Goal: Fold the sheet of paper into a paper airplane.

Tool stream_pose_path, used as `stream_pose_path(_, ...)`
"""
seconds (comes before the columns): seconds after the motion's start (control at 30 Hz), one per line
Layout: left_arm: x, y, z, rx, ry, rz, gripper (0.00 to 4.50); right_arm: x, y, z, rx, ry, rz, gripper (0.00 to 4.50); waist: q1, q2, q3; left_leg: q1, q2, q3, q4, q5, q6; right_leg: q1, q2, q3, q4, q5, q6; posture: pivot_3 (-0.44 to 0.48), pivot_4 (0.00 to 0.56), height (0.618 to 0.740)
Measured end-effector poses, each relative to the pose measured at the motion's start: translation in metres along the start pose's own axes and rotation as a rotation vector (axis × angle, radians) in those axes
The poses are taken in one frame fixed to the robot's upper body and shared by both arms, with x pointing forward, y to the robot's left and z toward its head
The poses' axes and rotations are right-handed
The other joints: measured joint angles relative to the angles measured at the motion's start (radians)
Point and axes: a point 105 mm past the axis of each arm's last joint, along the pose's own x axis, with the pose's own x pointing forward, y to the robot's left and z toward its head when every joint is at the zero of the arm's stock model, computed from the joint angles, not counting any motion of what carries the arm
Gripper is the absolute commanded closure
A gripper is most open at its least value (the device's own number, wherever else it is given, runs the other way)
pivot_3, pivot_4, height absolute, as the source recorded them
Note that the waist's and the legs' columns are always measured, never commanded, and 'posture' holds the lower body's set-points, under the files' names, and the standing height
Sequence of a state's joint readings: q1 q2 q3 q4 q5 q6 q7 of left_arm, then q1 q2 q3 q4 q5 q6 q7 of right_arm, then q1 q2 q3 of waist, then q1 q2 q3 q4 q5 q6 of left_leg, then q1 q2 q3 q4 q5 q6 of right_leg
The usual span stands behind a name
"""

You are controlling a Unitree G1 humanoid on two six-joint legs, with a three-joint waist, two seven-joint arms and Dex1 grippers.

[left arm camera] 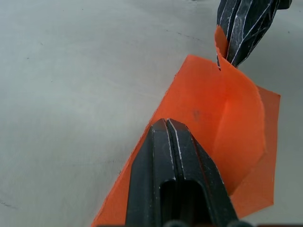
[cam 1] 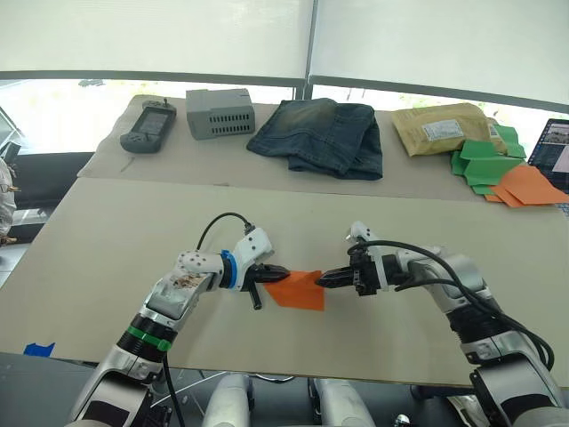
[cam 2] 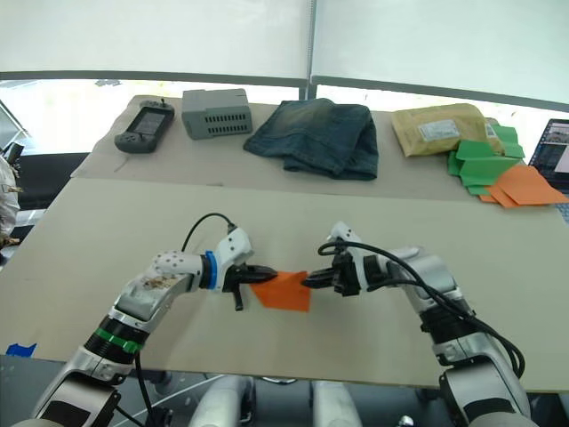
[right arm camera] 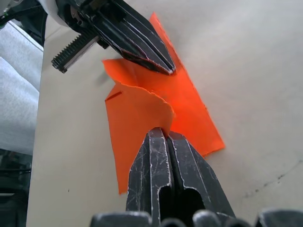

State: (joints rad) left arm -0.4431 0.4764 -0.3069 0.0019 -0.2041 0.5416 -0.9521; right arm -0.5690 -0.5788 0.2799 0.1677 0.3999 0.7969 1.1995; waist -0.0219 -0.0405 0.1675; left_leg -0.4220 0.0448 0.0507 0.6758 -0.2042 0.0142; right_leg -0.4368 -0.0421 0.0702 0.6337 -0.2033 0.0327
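— How was the sheet of paper point(cam 1: 298, 289) found?

— Thin, bright orange, partly folded with one flap curled up, it was seen on the matte tan table point(cam 1: 107, 240), between the two grippers near the front edge.

— And the tools?

— The left gripper point(cam 1: 277, 270) was seen closed, its ridged black fingers pressed on the paper's left corner. The right gripper point(cam 1: 327, 278) was pinched tight on the raised flap's edge.

— Farther back?

— Folded denim jeans point(cam 1: 320, 135), a ribbed grey box point(cam 1: 220, 112), a dark handheld device point(cam 1: 148, 125), a tan padded envelope point(cam 1: 440, 129) and flat green paper shapes point(cam 1: 484, 162) were laid along the far side.
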Motion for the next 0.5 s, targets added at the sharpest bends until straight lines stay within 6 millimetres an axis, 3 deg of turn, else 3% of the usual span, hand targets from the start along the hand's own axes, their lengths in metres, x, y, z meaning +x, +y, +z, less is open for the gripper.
stream_pose_path(0.5, -0.0039, 0.0044, -0.0030, -0.030, -0.017, 0.046, 4.50, 0.0020, -0.0099, -0.0057, 0.071, 0.039, -0.043, 4.49, 0.002, 0.000, -0.010, 0.000, 0.000, 0.000, 0.000, 0.000, 0.000, 0.001, 0.000, 0.000, 0.000, 0.000, 0.001, 0.000, 0.150, 0.718)
